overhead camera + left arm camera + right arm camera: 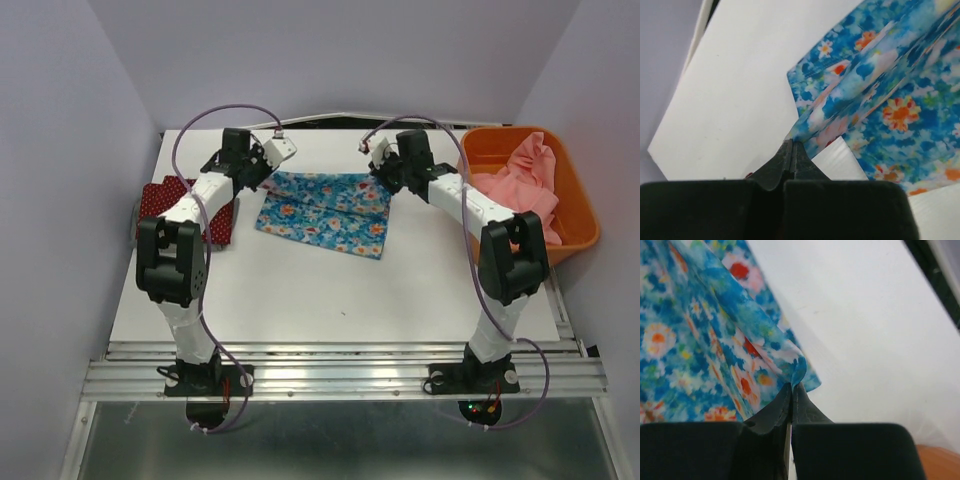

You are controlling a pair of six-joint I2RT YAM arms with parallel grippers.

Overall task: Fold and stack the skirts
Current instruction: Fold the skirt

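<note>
White tabletop (330, 290) carries everything, with an orange plastic bin (585, 215) of pink cloth (530, 170) off to the right. The bright blue flower-print skirt (325, 212) lies mid-table and looks doubled over, and the dark red dotted skirt (160, 200) sits at the left edge under the left arm. Left gripper (791, 145) and right gripper (792, 386) are each pinched tight on a far corner of the blue one. It's thin, floppy stuff, probably light and droopy, so corners seem the best place to grab.

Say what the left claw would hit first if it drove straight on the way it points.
The bright blue flower-print cloth skirt: the left claw is shut on its edge, folds lying right ahead; depth beyond is unclear.
</note>
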